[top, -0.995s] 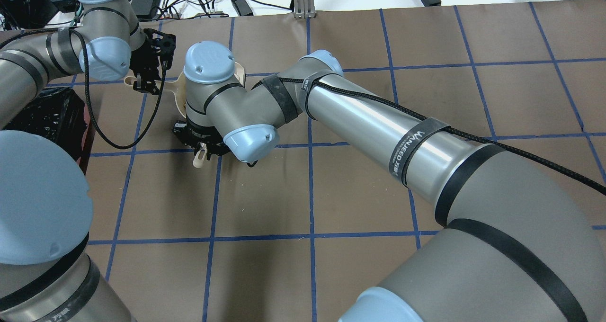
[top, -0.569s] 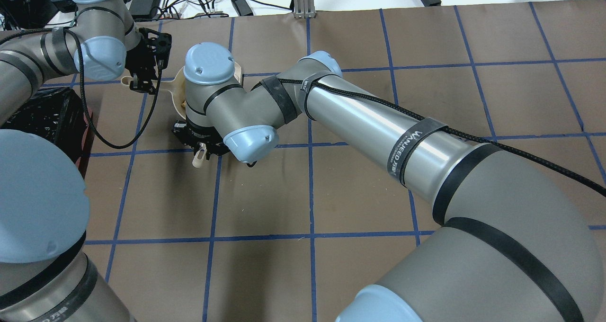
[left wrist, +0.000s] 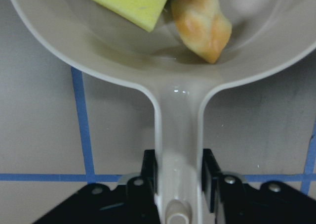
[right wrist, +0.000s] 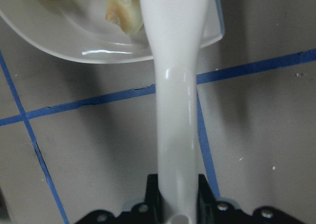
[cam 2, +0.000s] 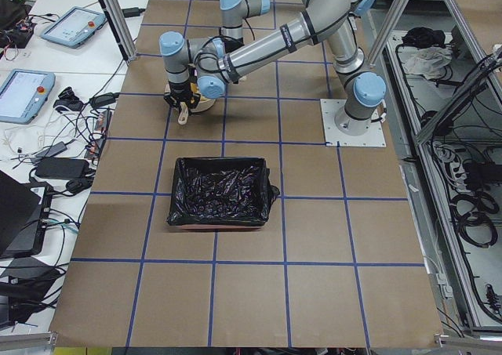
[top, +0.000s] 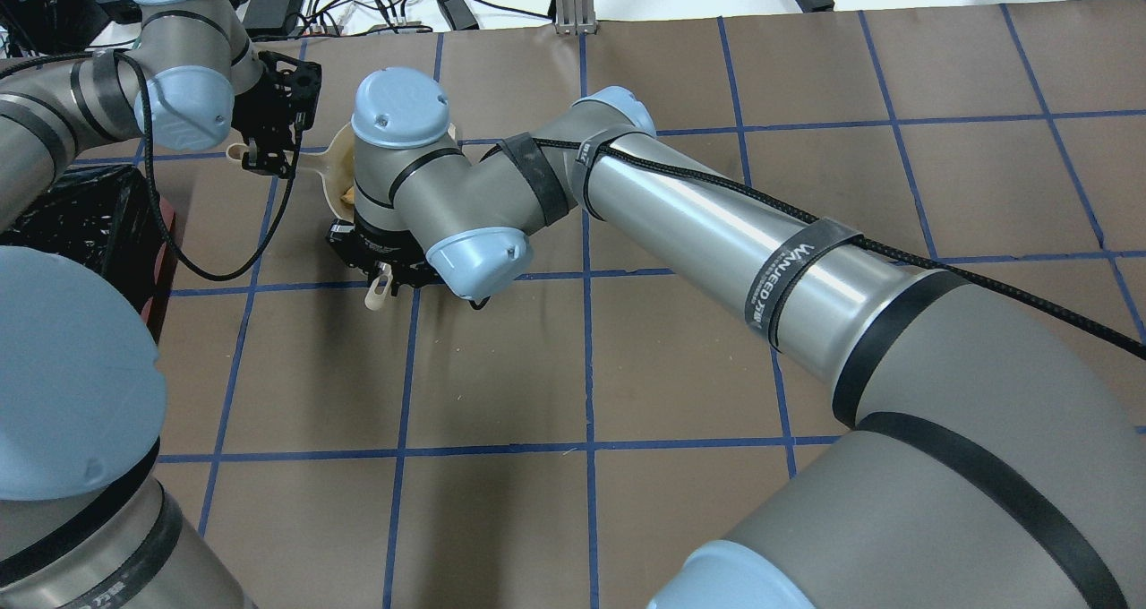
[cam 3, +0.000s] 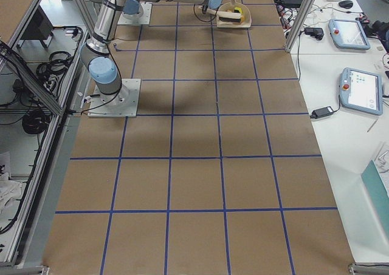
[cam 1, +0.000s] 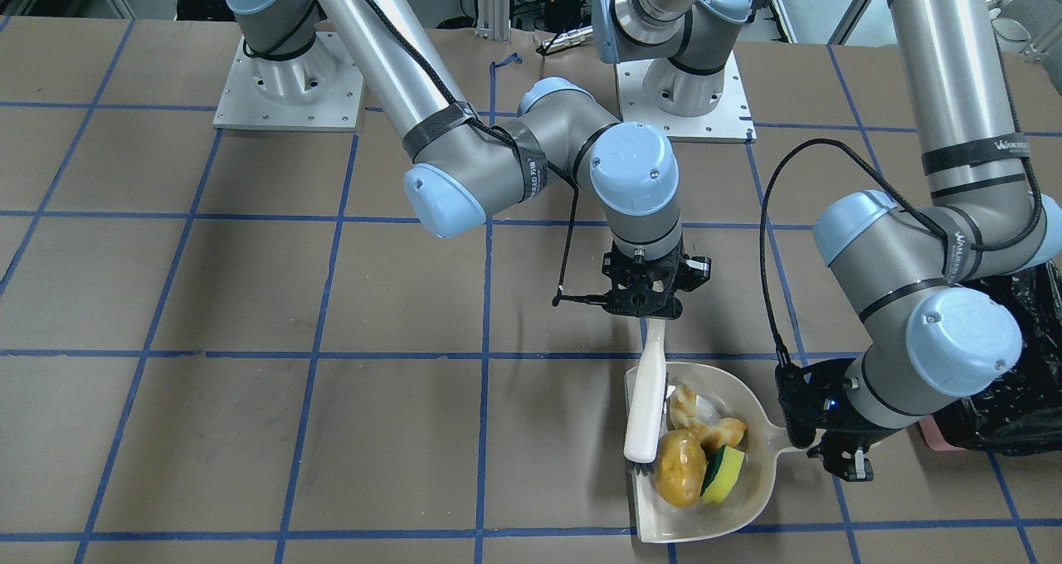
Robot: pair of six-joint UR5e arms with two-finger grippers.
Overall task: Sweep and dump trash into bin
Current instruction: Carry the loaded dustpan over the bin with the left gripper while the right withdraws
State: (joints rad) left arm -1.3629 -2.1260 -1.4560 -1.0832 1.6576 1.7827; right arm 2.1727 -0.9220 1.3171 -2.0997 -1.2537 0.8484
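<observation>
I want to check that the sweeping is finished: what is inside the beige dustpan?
The dustpan holds the potato, the croissant piece and the sponge. The white brush lies over its edge, hiding whatever is under it.

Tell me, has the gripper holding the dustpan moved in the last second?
Yes, slightly. Overhead, the left gripper and dustpan have drifted left against the blue tape line beneath, toward the bin.

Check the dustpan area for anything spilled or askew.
Nothing stands out. The potato, croissant piece and sponge all sit inside the dustpan, whose handle the left gripper clamps; the brush in the right gripper lies along the pan's edge.
</observation>
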